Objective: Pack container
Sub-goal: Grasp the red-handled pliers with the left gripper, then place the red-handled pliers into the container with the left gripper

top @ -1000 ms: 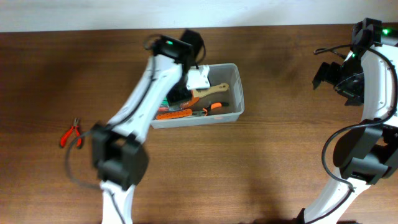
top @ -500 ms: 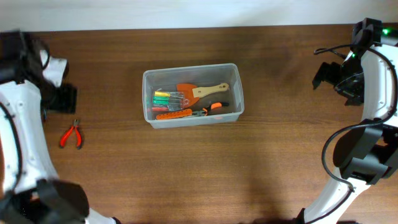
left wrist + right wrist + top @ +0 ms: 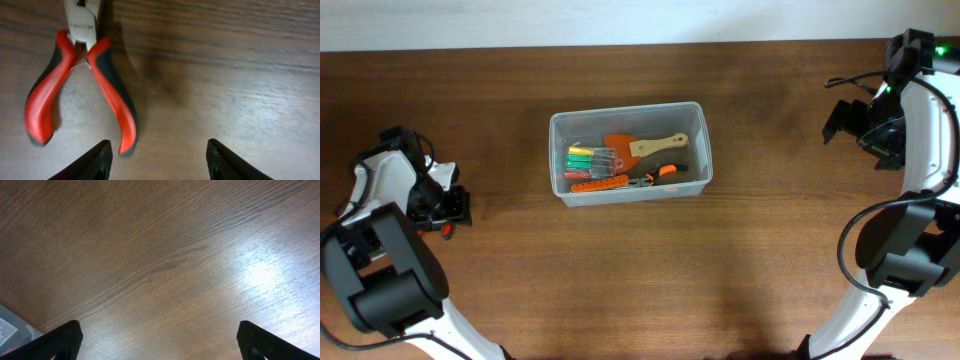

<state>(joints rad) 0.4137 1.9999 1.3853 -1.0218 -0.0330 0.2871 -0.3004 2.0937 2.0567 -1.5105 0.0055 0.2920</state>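
Observation:
The container [image 3: 556, 180], a clear plastic bin, stands at the table's middle. It holds a wooden-handled orange tool [image 3: 645, 147], coloured screwdrivers [image 3: 583, 158] and orange-handled tools [image 3: 610, 182]. Red-handled pliers [image 3: 107, 95] lie on the table at the far left, handles spread towards my fingers. My left gripper [image 3: 159, 150] is open and empty just above them; the pliers' right handle ends beside my left finger. In the overhead view the left gripper [image 3: 438, 205] covers most of the pliers. My right gripper [image 3: 160, 335] is open and empty over bare wood at the far right [image 3: 860, 125].
The table is dark brown wood, with a white wall along its far edge [image 3: 620, 20]. A corner of the container shows at the lower left of the right wrist view [image 3: 12, 330].
My left arm has swung from over the container to the far left and come down over the red pliers. The right arm has not moved.

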